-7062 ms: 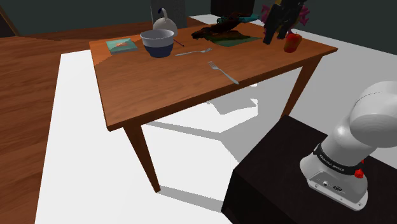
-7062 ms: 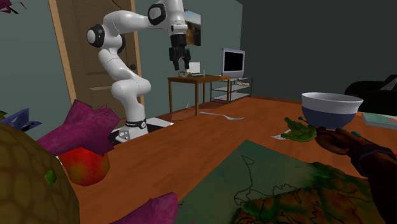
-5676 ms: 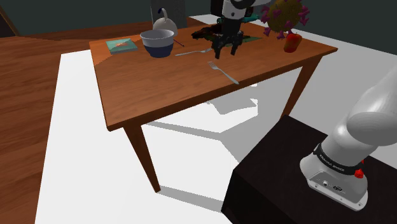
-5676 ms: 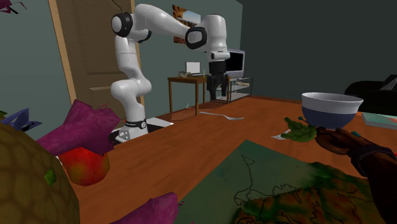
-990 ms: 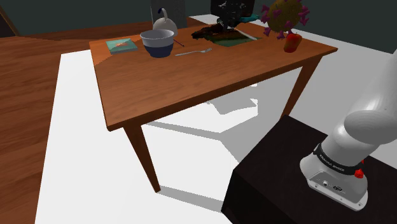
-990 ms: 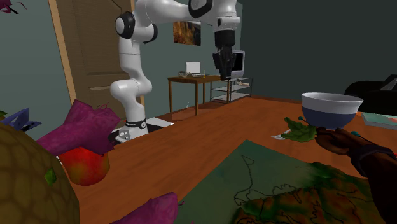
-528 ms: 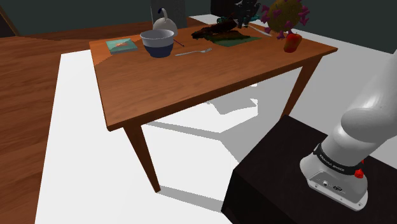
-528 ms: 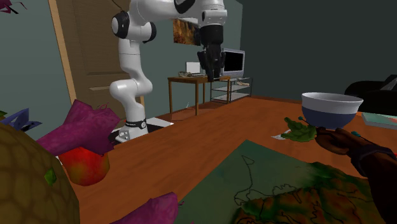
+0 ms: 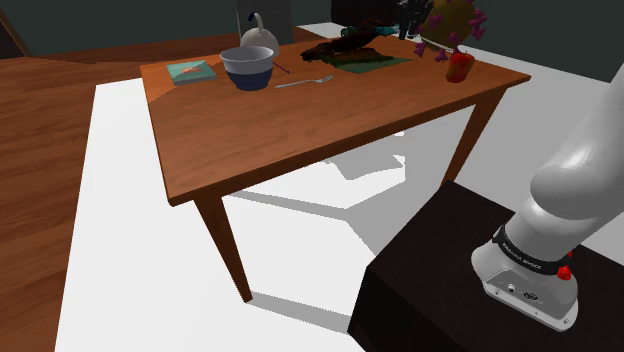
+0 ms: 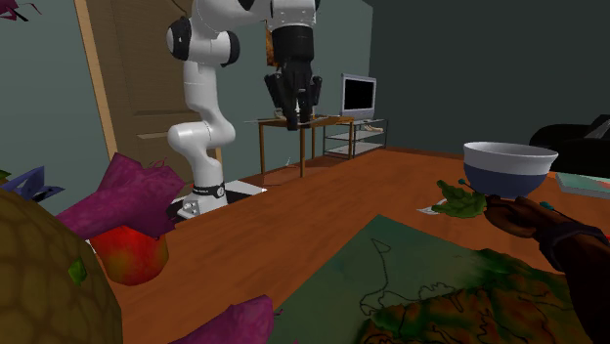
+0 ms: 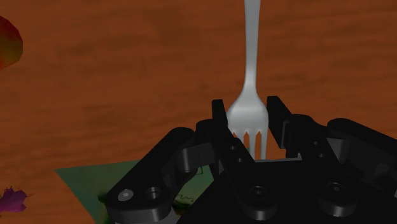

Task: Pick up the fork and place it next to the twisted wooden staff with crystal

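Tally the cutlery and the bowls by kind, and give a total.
Cutlery: 2 (silver fork clasped in the black gripper; slim silver utensil lying on the brown wooden table)
Bowls: 1 (blue and white round bowl)
Total: 3

No words or numbers were legible anywhere. The arm's base (image 9: pixel 522 276) bore marks too faint to read.
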Robot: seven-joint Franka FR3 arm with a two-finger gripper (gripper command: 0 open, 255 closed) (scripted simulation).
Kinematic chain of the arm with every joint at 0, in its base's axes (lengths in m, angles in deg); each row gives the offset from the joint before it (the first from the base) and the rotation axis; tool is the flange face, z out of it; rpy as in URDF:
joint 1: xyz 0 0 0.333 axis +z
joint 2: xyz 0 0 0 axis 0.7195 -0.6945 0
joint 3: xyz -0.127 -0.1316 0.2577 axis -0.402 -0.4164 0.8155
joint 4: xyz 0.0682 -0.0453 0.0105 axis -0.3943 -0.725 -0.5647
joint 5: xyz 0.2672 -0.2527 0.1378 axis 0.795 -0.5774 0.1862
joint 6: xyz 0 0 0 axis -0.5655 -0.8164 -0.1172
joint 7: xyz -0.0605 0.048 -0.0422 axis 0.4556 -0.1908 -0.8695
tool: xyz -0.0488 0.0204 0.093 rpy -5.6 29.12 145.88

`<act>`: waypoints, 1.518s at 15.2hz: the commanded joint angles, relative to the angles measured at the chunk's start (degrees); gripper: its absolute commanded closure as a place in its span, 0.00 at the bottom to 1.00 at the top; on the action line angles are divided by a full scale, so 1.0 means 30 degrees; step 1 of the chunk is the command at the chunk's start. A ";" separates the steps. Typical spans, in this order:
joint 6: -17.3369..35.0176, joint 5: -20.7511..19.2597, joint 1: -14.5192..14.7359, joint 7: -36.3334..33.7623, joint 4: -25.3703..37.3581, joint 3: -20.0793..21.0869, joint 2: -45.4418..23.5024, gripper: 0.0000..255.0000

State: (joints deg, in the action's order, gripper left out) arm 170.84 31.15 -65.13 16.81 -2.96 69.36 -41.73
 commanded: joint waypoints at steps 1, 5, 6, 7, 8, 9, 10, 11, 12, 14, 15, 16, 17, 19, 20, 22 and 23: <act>-0.0219 0.0158 -0.0469 0.0842 0.0667 -0.0344 -0.0483 1.00; -0.0737 0.0595 -0.1562 0.2582 0.2312 -0.1038 -0.1719 1.00; -0.0899 0.0722 -0.1856 0.3008 0.2809 -0.1192 -0.2085 1.00; -0.1078 0.0859 -0.2156 0.3430 0.3345 -0.1344 -0.2477 1.00; -0.1273 0.1003 -0.2470 0.3845 0.3923 -0.1484 -0.2895 1.00; -0.1488 0.1155 -0.2792 0.4255 0.4547 -0.1618 -0.3340 1.00; -0.1725 0.1314 -0.3132 0.4655 0.5222 -0.1736 -0.3815 1.00; -0.2204 0.1621 -0.3751 0.5341 0.6551 -0.1940 -0.4735 1.00; -0.1894 0.1590 -0.3733 0.5348 0.6146 -0.1913 -0.4637 1.00; -0.1290 0.1552 -0.3672 0.5371 0.5377 -0.1903 -0.4469 1.00; -0.0996 0.1537 -0.3642 0.5383 0.5012 -0.1901 -0.4397 1.00; -0.0707 0.1525 -0.3615 0.5396 0.4659 -0.1899 -0.4333 1.00; -0.0421 0.1515 -0.3590 0.5409 0.4317 -0.1896 -0.4276 1.00; 0.0138 0.1500 -0.3544 0.5435 0.3665 -0.1890 -0.4183 1.00; 0.0412 0.1495 -0.3524 0.5449 0.3353 -0.1886 -0.4146 1.00; 0.0952 0.1492 -0.3488 0.5479 0.2758 -0.1878 -0.4090 1.00; 0.1217 0.1492 -0.3472 0.5494 0.2472 -0.1874 -0.4071 1.00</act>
State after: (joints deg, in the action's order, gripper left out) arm 173.63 35.65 -75.65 33.31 5.37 63.70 -54.04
